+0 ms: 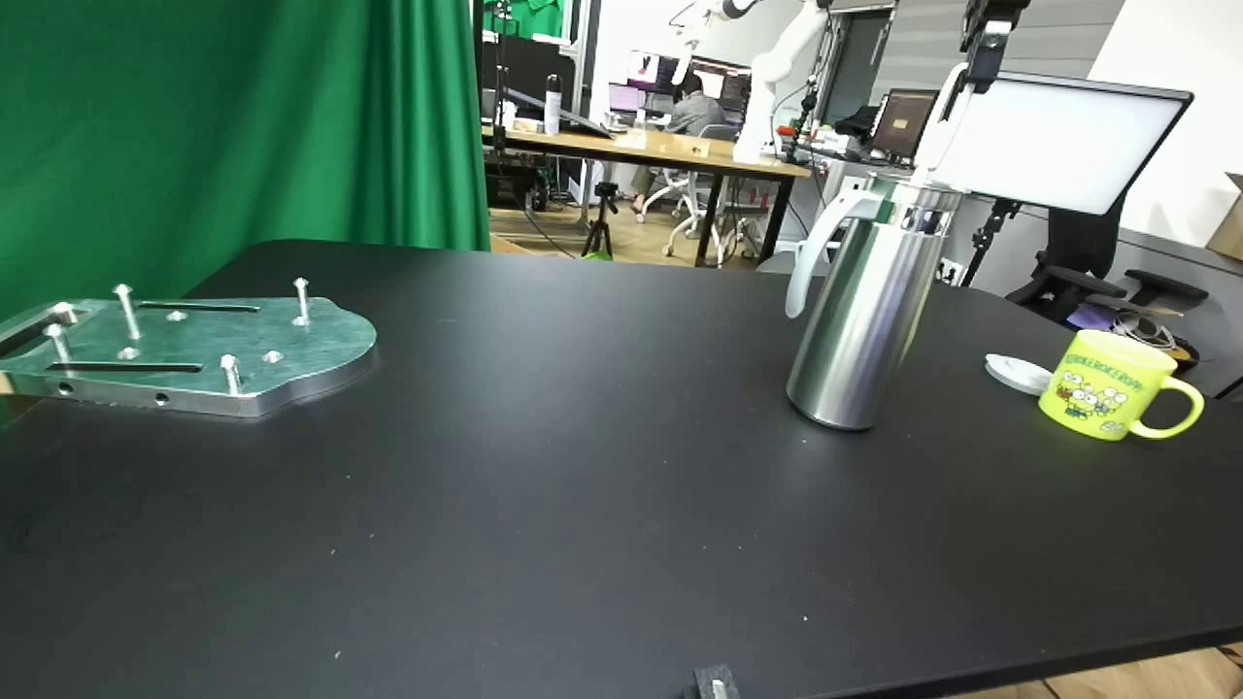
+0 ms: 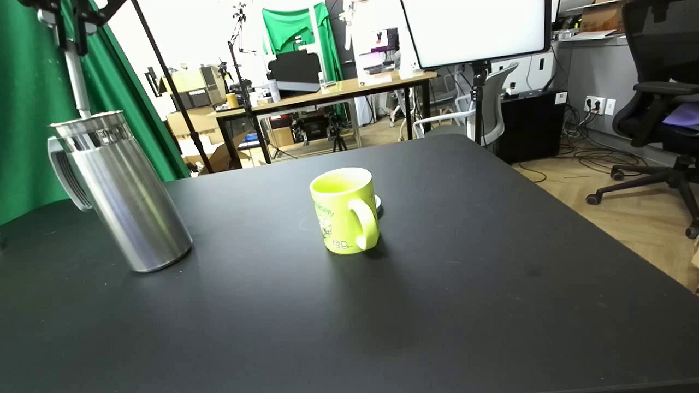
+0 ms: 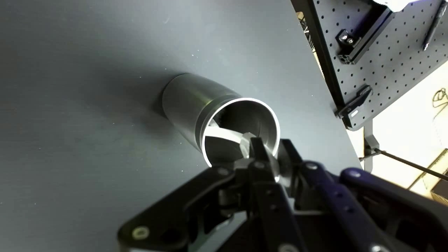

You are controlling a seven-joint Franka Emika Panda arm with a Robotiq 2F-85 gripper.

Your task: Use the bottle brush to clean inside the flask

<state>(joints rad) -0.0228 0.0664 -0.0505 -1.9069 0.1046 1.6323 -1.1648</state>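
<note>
Flask (image 2: 131, 202), a tall silver cylinder of brushed steel, stands upright on the flat matte-black worktop (image 2: 262, 311). In an exterior view it lies btwn 5 & 6 o'clock from the black two-fingered metal end effector (image 2: 72, 50), clamped on the bottle brush (image 2: 78, 84), a long thin pale-grey rod, prob. plastic. The rod's long axis runs steeply down, approx. along the flask's own, w/ the lower part inside; bristles too dark in there to tell. In the wrist view the bright round steel rim (image 3: 247, 99) sits at approx. 11 o'clock from the end effector. Next move prob. goes up/down that axis; sideways drift could tip the flask.
</note>
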